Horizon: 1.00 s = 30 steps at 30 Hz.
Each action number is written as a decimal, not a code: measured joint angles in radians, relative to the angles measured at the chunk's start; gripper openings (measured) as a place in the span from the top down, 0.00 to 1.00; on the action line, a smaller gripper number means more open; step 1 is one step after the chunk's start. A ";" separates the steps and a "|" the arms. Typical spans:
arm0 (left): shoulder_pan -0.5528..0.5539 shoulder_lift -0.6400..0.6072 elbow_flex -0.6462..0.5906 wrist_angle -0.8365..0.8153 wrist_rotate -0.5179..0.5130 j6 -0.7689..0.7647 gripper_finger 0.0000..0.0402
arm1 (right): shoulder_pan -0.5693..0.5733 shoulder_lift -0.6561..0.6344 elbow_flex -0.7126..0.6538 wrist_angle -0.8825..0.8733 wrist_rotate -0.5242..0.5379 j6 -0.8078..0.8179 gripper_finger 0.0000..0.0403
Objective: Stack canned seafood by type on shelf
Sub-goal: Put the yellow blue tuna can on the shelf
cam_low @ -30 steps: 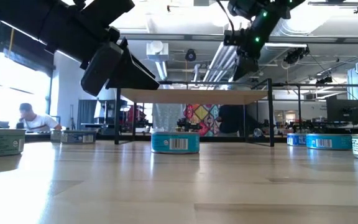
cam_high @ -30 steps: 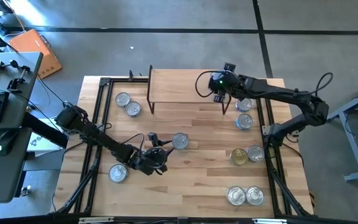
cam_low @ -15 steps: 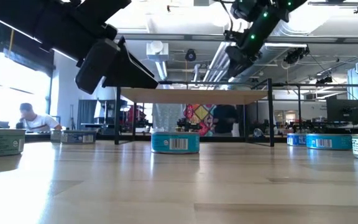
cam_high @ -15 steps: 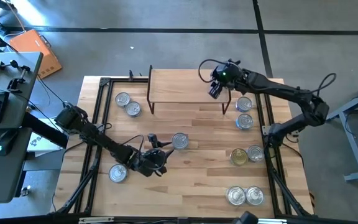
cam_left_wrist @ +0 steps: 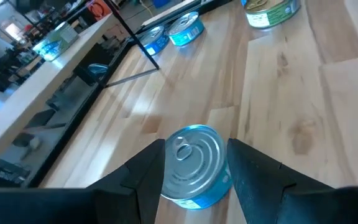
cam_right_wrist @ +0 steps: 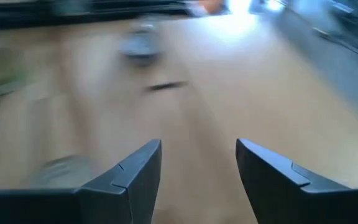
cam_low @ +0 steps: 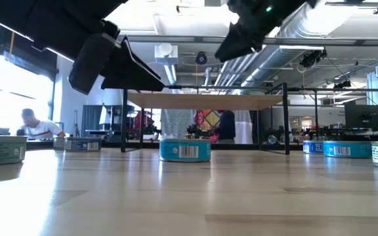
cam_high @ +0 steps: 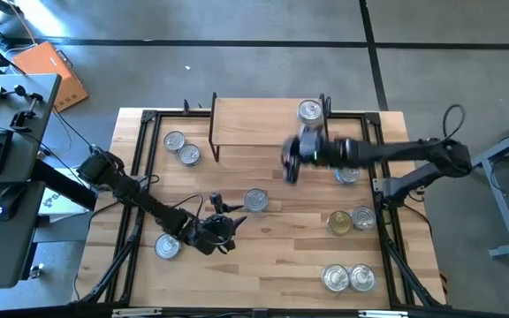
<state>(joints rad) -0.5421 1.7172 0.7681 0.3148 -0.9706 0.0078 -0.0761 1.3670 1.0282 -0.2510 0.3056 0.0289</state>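
Overhead layout: a light-wood shelf [cam_high: 254, 122] stands at the far side of the table [cam_high: 272, 265], with one silver-topped tin [cam_high: 309, 110] already resting on its right end. The remaining cans lie on the tabletop: two at the shelf's left, a group along the right edge, a pair at the near right, and one near the left arm's base side.

The left gripper [cam_left_wrist: 194, 165] hovers to the left of a blue-labelled tin [cam_left_wrist: 194, 163] near the table's middle, its fingers spread and pointing towards the can without visibly touching it. The step in hand appears to be the right arm's move away from the shelf after setting a tin there. To pick up the next tin well, the fingers should descend evenly until the pads sit against the side wall below the rim, then close squarely so the short can does not tip or skid.

The right gripper [cam_right_wrist: 197, 168] is in front of the shelf, above the table, fingers apart and holding nothing; its wrist view is smeared, so what lies beneath it cannot be told with certainty. It should stay clear of the left arm. Matching tins belong stacked together, rim on rim, centred.
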 joint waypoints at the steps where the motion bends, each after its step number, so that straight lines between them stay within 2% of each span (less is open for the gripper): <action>1: -0.003 0.000 0.000 -0.005 0.006 -0.011 0.59 | 0.058 0.000 -0.032 0.035 0.002 0.013 0.51; 4: -0.003 0.000 0.000 -0.024 0.052 -0.054 0.59 | 0.226 0.001 -0.137 0.140 0.058 0.092 0.51; 8: 0.010 0.000 0.000 -0.031 0.100 -0.112 0.59 | 0.451 0.024 -0.243 0.259 0.269 0.290 0.51; 10: 0.024 0.000 0.000 -0.030 0.105 -0.143 0.59 | 0.546 0.051 -0.271 0.272 0.367 0.390 0.51; 13: 0.046 0.000 0.000 -0.024 0.109 -0.175 0.59 | 0.655 0.080 -0.278 0.261 0.430 0.506 0.51; 17: 0.076 0.000 0.000 -0.022 0.213 -0.177 0.59 | 0.753 0.093 -0.233 0.156 0.407 0.618 0.51; 21: 0.099 0.000 0.000 -0.016 0.331 -0.163 0.59 | 0.833 0.093 -0.106 -0.152 0.326 0.787 0.51; 25: 0.104 0.001 0.000 0.001 0.347 -0.162 0.59 | 0.878 0.092 -0.011 -0.465 0.224 1.025 0.51; 30: 0.092 0.001 0.000 0.031 0.349 -0.137 0.59 | 0.887 0.092 0.003 -0.732 0.101 1.257 0.51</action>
<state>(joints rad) -0.4503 1.7184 0.7681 0.3459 -0.6220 -0.1288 0.8112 1.4586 1.0313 -0.9826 0.4066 1.2856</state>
